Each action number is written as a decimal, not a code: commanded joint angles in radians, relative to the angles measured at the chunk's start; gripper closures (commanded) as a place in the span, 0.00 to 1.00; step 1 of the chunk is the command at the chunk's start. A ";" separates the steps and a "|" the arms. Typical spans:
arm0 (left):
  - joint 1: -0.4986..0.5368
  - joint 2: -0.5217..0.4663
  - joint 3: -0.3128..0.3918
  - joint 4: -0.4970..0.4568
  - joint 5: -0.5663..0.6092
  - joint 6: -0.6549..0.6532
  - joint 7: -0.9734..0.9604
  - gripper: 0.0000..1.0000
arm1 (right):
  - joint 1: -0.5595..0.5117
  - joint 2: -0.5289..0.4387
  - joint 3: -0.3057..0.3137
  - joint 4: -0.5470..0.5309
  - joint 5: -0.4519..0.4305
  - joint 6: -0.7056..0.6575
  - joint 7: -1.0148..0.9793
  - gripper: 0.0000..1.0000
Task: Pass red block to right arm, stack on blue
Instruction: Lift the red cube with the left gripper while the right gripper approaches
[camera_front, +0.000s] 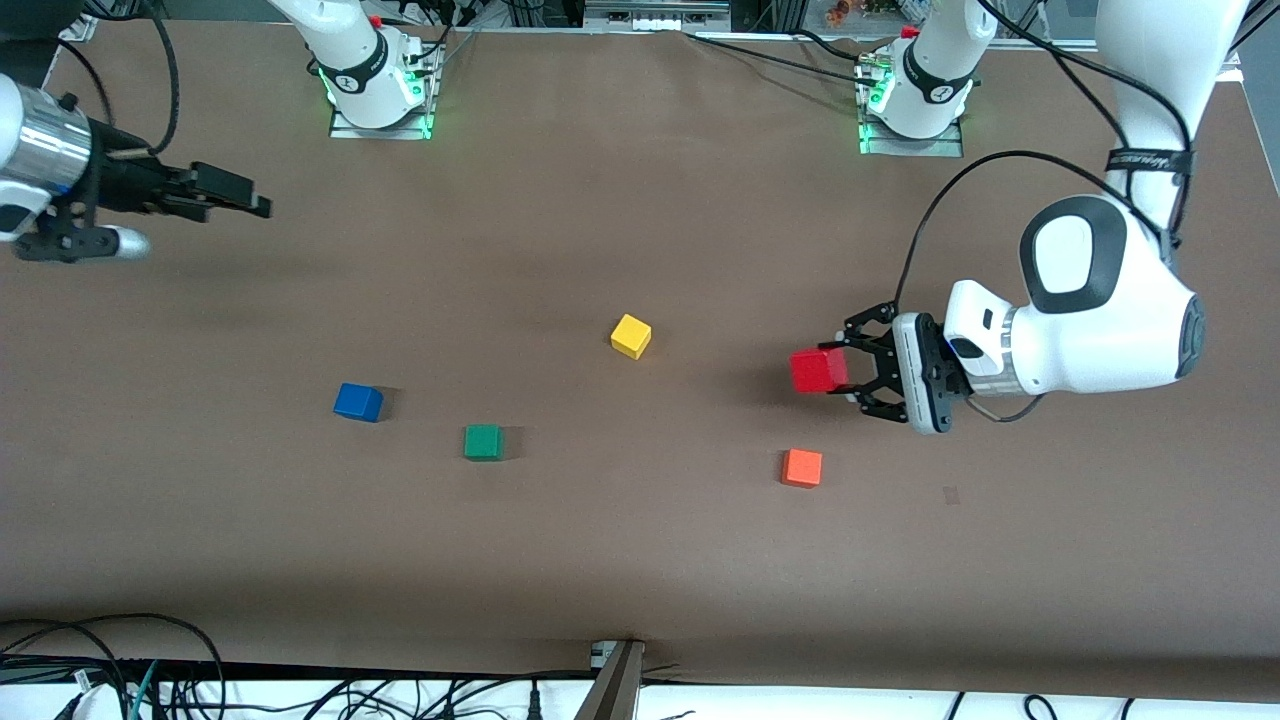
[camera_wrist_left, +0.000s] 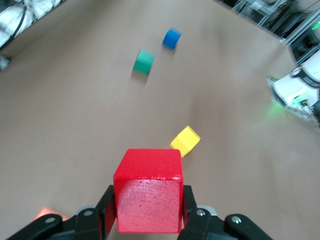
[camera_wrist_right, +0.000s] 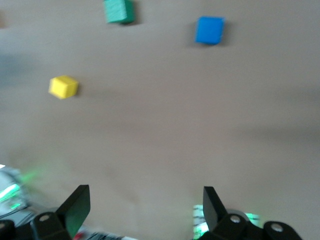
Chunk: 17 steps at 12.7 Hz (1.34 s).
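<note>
My left gripper (camera_front: 835, 372) is shut on the red block (camera_front: 819, 371) and holds it in the air above the table toward the left arm's end, pointing toward the middle. In the left wrist view the red block (camera_wrist_left: 148, 191) sits between the black fingers (camera_wrist_left: 106, 207). The blue cube (camera_front: 358, 402) lies on the table toward the right arm's end; it also shows in the left wrist view (camera_wrist_left: 172, 38) and the right wrist view (camera_wrist_right: 209, 30). My right gripper (camera_front: 240, 196) hangs above the table at the right arm's end, open and empty; its fingertips (camera_wrist_right: 76, 206) stand wide apart.
A yellow cube (camera_front: 631, 336) lies near the table's middle. A green cube (camera_front: 484, 442) lies beside the blue cube, nearer the front camera. An orange cube (camera_front: 802, 467) lies on the table below the left gripper. Cables run along the table's front edge.
</note>
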 joint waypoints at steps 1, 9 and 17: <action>-0.009 0.117 -0.009 0.077 -0.179 -0.016 0.252 1.00 | -0.017 0.076 0.002 0.012 0.169 -0.023 -0.012 0.00; -0.205 0.199 -0.055 0.125 -0.773 0.002 0.480 1.00 | 0.096 0.294 0.033 -0.045 0.789 0.207 -0.038 0.00; -0.343 0.196 -0.055 0.127 -0.892 0.112 0.485 1.00 | 0.112 0.244 0.142 -0.109 1.091 0.397 -0.036 0.00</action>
